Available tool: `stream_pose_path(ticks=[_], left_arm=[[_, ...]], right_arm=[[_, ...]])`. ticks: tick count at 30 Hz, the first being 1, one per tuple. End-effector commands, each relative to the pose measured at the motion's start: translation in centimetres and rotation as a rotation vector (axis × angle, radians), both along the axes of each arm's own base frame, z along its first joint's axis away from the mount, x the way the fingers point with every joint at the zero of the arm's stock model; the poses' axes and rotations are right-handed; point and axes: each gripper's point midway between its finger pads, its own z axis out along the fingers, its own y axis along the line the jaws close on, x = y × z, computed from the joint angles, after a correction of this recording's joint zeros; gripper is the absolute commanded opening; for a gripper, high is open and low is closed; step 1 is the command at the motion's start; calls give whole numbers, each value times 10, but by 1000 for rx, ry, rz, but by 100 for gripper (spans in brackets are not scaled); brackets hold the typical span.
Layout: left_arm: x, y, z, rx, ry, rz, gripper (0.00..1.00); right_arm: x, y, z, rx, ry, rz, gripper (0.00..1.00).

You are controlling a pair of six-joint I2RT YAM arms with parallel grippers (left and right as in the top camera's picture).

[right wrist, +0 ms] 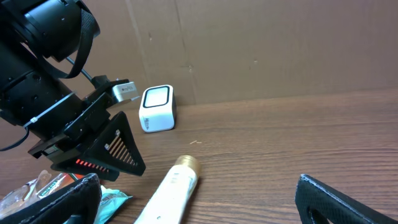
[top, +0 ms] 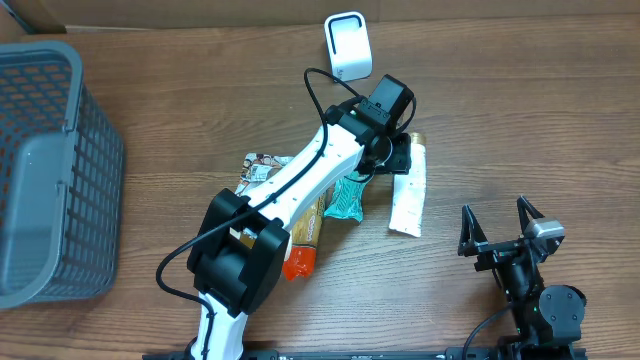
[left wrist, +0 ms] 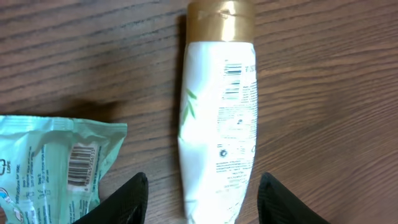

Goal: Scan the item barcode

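the left gripper [left wrist: 202, 180] hangs low over the tube [left wrist: 217, 112], its two fingers [left wrist: 134, 196] spread wider than the tube and standing on either side of it. one is close to the tube's edge and the other is a little apart from it, so nothing is clamped. the tube is white with a gold cap [left wrist: 221, 18] and lies flat on the table [left wrist: 323, 93], with its printed side and small barcode [left wrist: 233, 68] facing up. just beside the tube lies a mint green packet [left wrist: 56, 162] showing its own barcode. past the tube's cap end stands the white scanner [top: 347, 46]. beyond the mint packet from the tube lies an orange packet [top: 300, 262], and well apart on that same side sits a grey basket [top: 45, 170]. the right gripper [top: 497, 215] rests near the tube's tail end, its jaws wide apart and holding nothing.
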Motion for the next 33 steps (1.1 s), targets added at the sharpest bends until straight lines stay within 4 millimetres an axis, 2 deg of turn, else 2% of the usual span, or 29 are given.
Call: stream_pose_path(ticks=[1,4,5,8,12,15,18,21,26,29,33], left_arm=[[5,-5,17,-22,-49,-52,48],[13,-3,48,-35,-111,-68,48],[20,6,73,-32,-161,-59,48],[28,33,118,-5,-244,-17,49],[23,96,178,64,-341,75,51],[5,147,205,132,-361,154,52],[-20,189,228,176,-373,188,51],[-49,220,246,218,-394,210,49],[-99,260,258,278,-427,270,50],[-120,279,258,283,-445,332,49],[-148,307,246,282,-473,423,52]], right_arm=[[0,0,-3,-2,-1,0,100],[0,0,-3,-2,-1,0,100],[0,0,-3,-2,-1,0,100],[0,0,-3,-2,-1,0,100],[0,0,-3,-2,-1,0,100],[0,0,-3,-2,-1,0,100],[0,0,-3,-2,-1,0,100],[0,0,-3,-2,-1,0,100],[0,0,-3,-2,-1,0,100],[0,0,-3,-2,-1,0,100],[0,0,-3,-2,-1,0,100]])
